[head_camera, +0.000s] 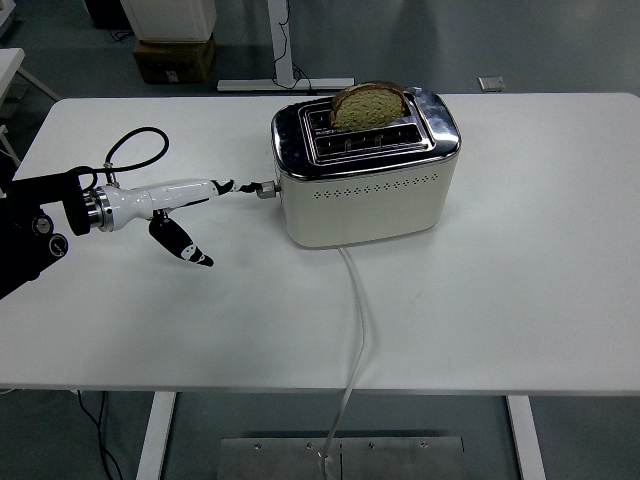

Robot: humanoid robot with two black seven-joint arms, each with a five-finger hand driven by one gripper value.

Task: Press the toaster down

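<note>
While my left hand [205,190] reaches right with fingers spread, gripping nothing, one fingertip [250,187] touches the lever [265,188] on the toaster [365,180] holding bread [369,104].

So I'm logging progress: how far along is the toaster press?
Done: left hand has reached the cream toaster. In hand: a fingertip sits on the side lever knob. Left: the brown bread slice protrudes from the slot, not fully down.

A flat white rectangular bench [520,300] is seen on white metal legs. Beyond it, a brown cardboard box [174,57] is set on the grey floor [560,45].
</note>
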